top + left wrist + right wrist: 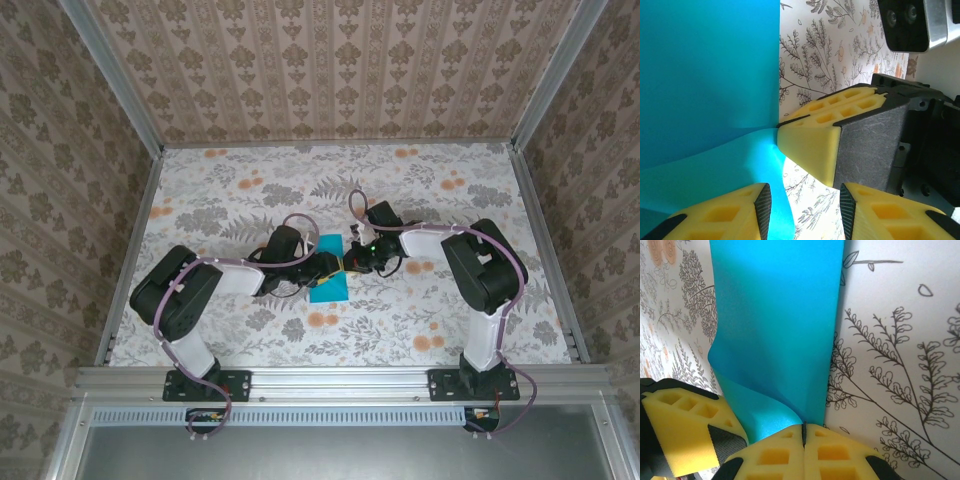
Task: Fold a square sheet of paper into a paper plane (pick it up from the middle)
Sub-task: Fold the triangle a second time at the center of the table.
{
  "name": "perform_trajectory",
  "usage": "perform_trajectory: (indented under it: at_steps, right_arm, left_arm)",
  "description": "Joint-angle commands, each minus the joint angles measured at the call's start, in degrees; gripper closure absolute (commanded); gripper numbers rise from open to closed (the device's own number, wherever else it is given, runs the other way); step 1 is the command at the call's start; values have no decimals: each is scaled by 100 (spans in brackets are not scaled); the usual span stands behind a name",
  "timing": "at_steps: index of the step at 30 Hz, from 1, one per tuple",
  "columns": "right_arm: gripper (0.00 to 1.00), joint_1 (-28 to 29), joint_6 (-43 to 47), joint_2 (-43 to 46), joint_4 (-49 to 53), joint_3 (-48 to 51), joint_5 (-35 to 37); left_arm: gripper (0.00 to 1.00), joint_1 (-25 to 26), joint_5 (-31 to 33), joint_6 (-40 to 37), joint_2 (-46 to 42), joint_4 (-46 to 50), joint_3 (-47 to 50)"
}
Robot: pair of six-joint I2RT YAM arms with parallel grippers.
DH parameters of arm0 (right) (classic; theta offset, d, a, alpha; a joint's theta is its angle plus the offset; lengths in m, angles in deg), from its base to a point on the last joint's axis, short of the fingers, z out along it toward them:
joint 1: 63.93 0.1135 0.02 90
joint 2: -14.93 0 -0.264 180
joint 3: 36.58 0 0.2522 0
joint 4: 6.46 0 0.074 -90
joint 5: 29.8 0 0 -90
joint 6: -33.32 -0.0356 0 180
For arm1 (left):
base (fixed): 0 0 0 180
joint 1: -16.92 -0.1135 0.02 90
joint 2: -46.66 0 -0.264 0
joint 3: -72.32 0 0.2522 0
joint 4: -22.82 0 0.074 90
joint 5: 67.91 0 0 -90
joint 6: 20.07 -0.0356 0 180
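Pinching: right gripper (pixel 352 262) (pixel 804 432), fingers pressed flat together on an edge of the paper plane (pixel 328 287) (pixel 775 315) (pixel 705 75).
Paper plane: teal sheet, part folded, at the middle of the floral table (pixel 430 200); it lies flat apart from a curled rise at the pinch.
Left gripper (pixel 336 266) (pixel 805 202): jaws partly apart; the raised teal flap runs into the gap along one finger (pixel 720 215), with bare table beside it, not clamped.
Approach: left arm from 8 o'clock, right arm from 3 o'clock; the tips almost meet at the sheet's 3 o'clock edge.
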Motion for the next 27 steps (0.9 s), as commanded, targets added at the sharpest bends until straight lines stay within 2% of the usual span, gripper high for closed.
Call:
perform_trajectory:
  at_steps: [1, 11, 27]
  right_arm:
    - [93, 6, 96, -155, 169, -178, 90]
    - [93, 15, 96, -188, 187, -200, 126]
    - [93, 15, 131, -172, 307, -200, 231]
  left_arm:
    - [57, 44, -63, -124, -51, -27, -102]
    - [57, 9, -20, -114, -204, -65, 36]
    - [57, 8, -79, -67, 133, -125, 5]
